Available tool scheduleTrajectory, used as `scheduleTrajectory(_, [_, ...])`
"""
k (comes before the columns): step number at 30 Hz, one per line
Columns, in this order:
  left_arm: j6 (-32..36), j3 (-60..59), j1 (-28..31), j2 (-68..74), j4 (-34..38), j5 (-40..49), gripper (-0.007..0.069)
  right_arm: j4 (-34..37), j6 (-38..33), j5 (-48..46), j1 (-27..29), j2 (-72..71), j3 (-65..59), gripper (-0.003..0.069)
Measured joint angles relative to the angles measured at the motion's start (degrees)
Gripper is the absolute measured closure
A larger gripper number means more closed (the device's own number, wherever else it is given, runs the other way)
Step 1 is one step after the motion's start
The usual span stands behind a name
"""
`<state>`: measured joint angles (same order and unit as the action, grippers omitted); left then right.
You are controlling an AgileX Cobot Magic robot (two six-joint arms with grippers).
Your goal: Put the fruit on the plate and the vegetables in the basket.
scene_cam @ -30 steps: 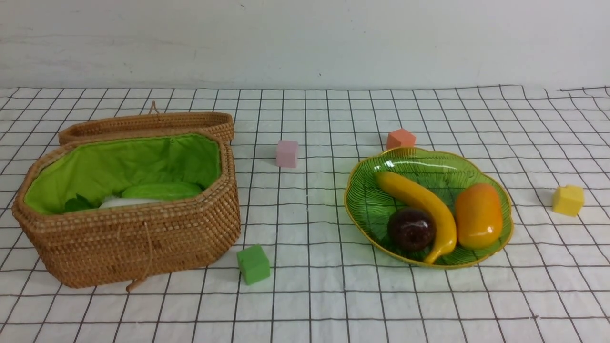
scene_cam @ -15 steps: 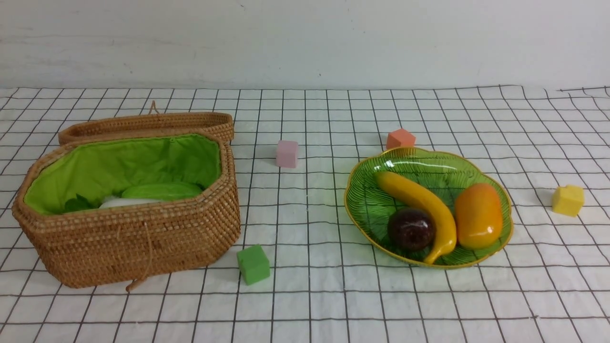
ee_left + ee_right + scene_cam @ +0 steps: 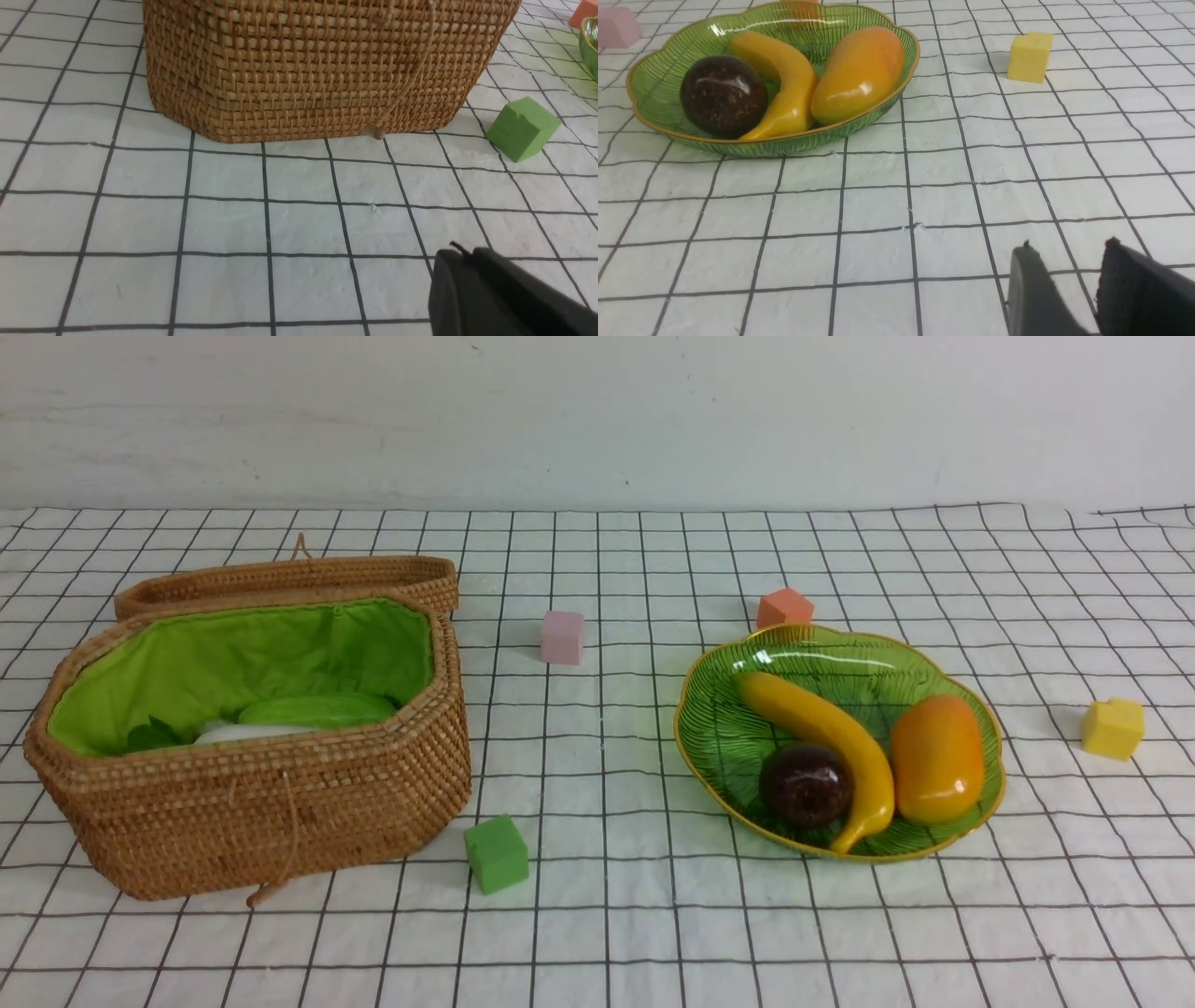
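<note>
Banana, mango, maroon fruit on plate, frame right; basket left. Left gripper clenched, right gripper slightly apart, both empty.

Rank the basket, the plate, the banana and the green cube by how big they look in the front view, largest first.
1. basket
2. plate
3. banana
4. green cube

The gaps are wide enough that nearness to the camera leaves the order sure.

checked cloth, pink cube, orange cube, yellow cube, green cube
</note>
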<state>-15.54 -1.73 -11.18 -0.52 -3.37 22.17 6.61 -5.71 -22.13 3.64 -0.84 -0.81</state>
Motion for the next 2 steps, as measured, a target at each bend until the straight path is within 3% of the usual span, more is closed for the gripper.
scheduleTrajectory(2, [0.0,0.0,0.0,0.0,0.0,0.0,0.0602,0.0,0.0,0.0,0.0,0.0,0.0,0.0421])
